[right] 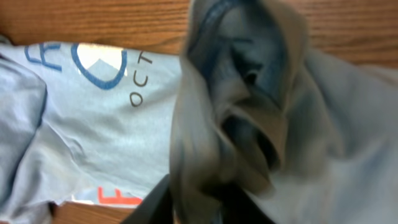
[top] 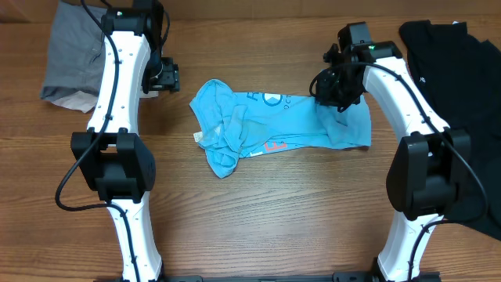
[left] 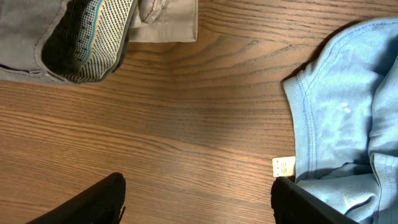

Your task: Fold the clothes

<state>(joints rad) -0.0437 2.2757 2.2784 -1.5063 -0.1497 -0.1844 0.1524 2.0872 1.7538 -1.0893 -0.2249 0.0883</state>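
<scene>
On the table (top: 266, 215), one blue T-shirt (top: 270, 119)

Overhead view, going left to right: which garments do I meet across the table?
grey garment → light blue T-shirt → black garment

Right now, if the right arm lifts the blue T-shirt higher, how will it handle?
Probably floppy: the blue T-shirt lies crumpled, and the fold bunched at the right gripper sags loosely. Likely light, thin fabric, so it should trail across the table rather than lift flat. The crumpled end opposite the grip may not unfold itself.
</scene>
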